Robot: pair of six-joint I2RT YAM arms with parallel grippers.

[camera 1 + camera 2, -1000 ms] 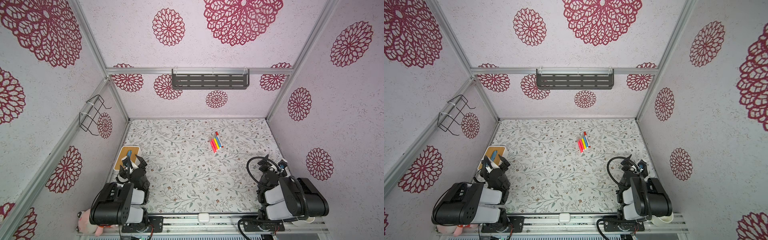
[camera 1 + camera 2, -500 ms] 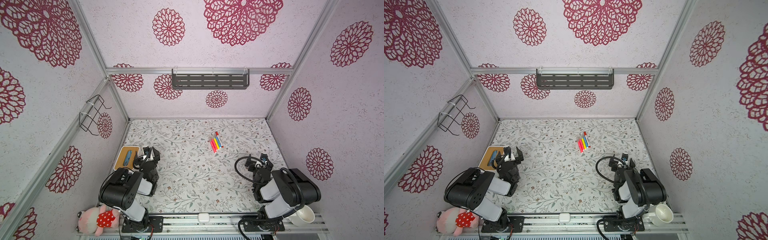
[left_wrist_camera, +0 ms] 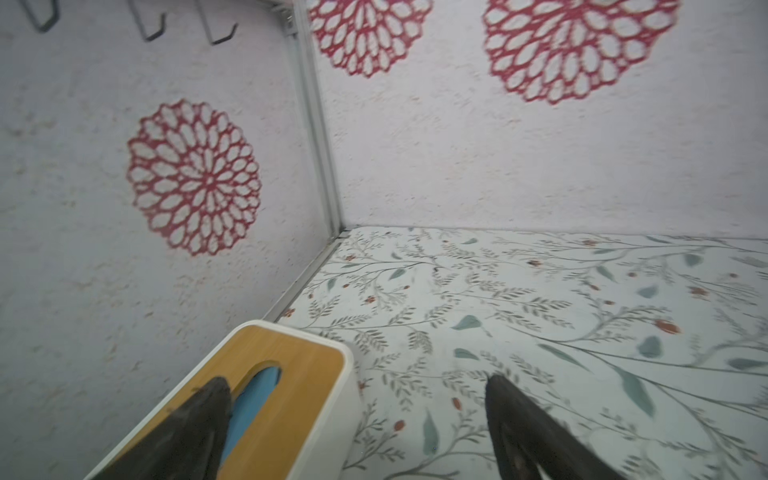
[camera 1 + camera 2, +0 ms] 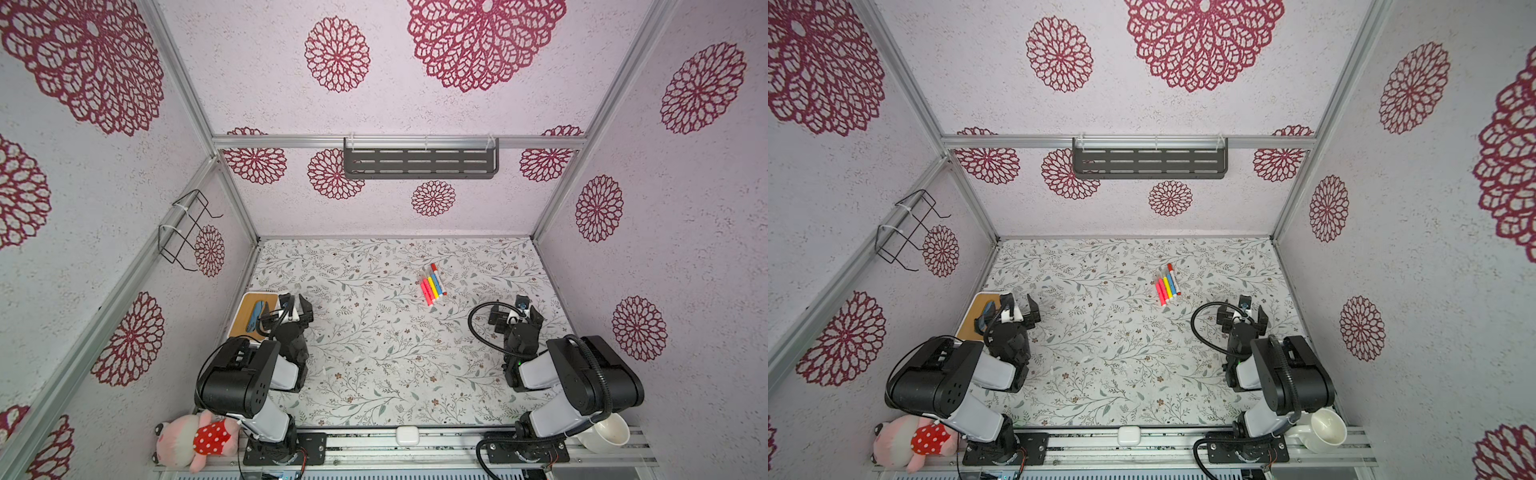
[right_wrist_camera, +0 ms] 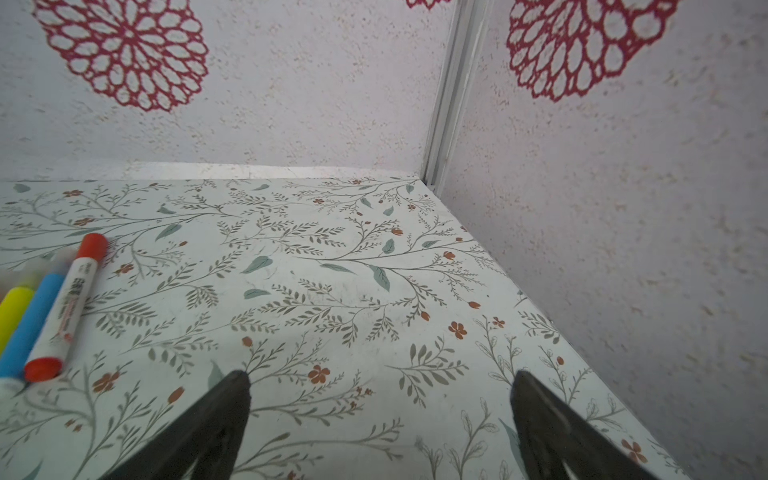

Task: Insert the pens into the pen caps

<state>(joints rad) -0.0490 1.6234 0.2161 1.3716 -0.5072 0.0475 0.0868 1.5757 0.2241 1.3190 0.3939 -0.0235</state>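
A wood-lidded tissue box [image 4: 249, 305] sits at the tabletop's [image 4: 374, 353] left edge. Along its front edge lie a pink plush toy [image 4: 183, 440], a small white case [image 4: 407, 435] and a white mug [image 4: 609, 432]. Above its far edge hangs a dark slotted shelf [image 4: 419, 164].

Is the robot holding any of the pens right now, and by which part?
Nothing is held. The left end effector and right end effector are both open and empty; the pens lie on the table.

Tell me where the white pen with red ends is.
In both top views the white pen lies right of centre on the table, rightmost of the pens, beside the blue pen.
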